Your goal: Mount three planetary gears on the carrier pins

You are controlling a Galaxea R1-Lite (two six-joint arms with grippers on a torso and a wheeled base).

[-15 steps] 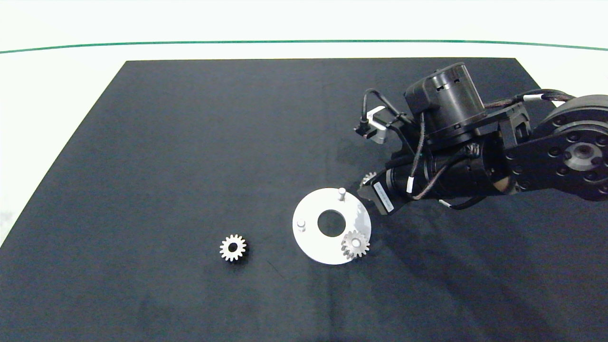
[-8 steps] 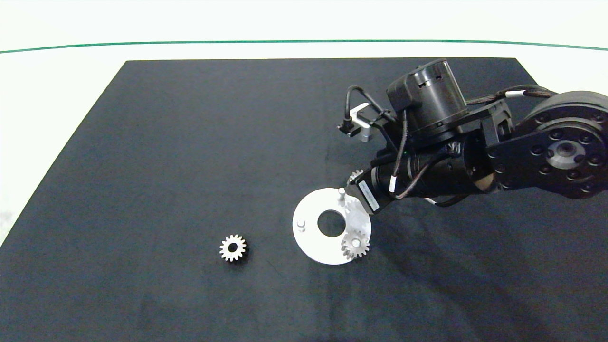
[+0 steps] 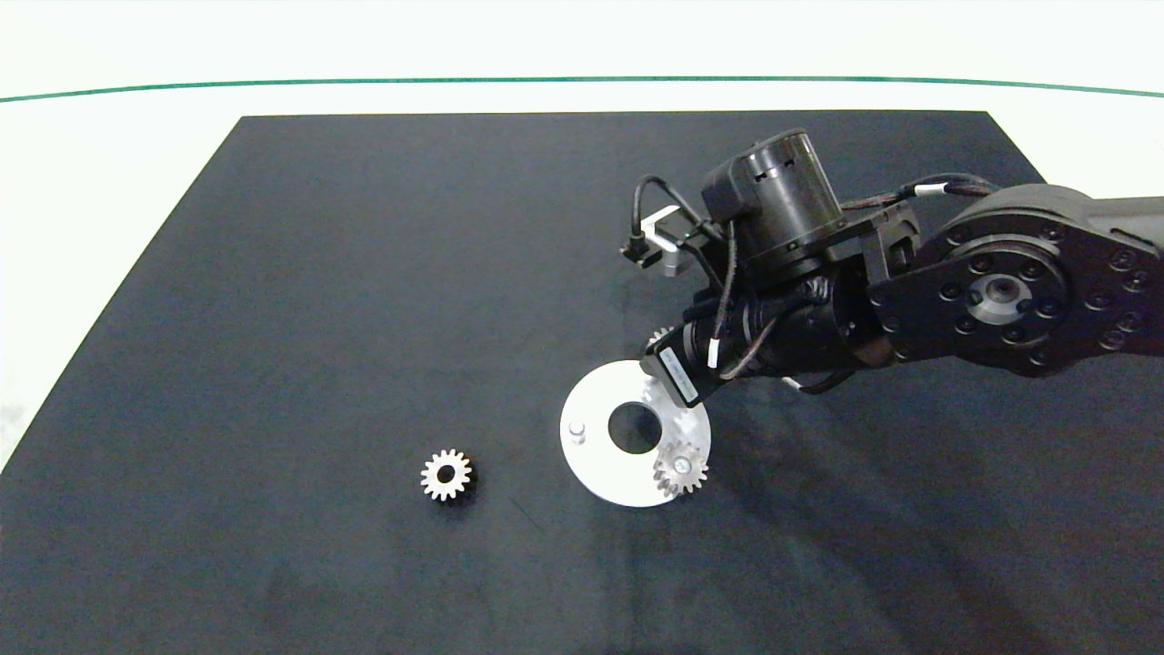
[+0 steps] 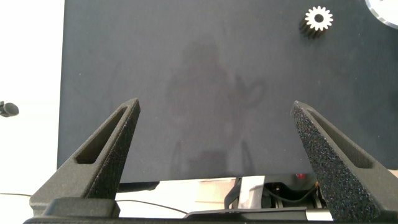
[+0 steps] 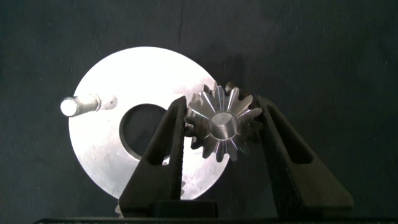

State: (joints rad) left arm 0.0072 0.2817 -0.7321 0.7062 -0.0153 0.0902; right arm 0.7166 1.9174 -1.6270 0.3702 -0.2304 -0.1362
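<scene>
The white carrier disc [image 3: 596, 455] lies on the black mat. One planetary gear [image 3: 680, 468] sits on the disc's front-right pin, and the left carrier pin [image 3: 576, 428] stands bare. Another gear [image 3: 446, 474] lies loose on the mat to the left. My right gripper [image 3: 662, 357] hangs over the disc's far edge and hides the pin there. In the right wrist view the right gripper [image 5: 222, 106] is shut on a third gear [image 5: 222, 127], above the disc [image 5: 99, 149] and apart from the bare pin [image 5: 78, 106]. My left gripper [image 4: 216, 104] is open.
The black mat [image 3: 364, 273] covers the white table, with a green line [image 3: 273, 86] beyond it. The left wrist view shows the loose gear [image 4: 318, 18] far from the left gripper, which hovers over the mat's near edge.
My right arm has moved left and slightly forward with its gear, from beside the disc to over its far edge. The far pin is now covered.
</scene>
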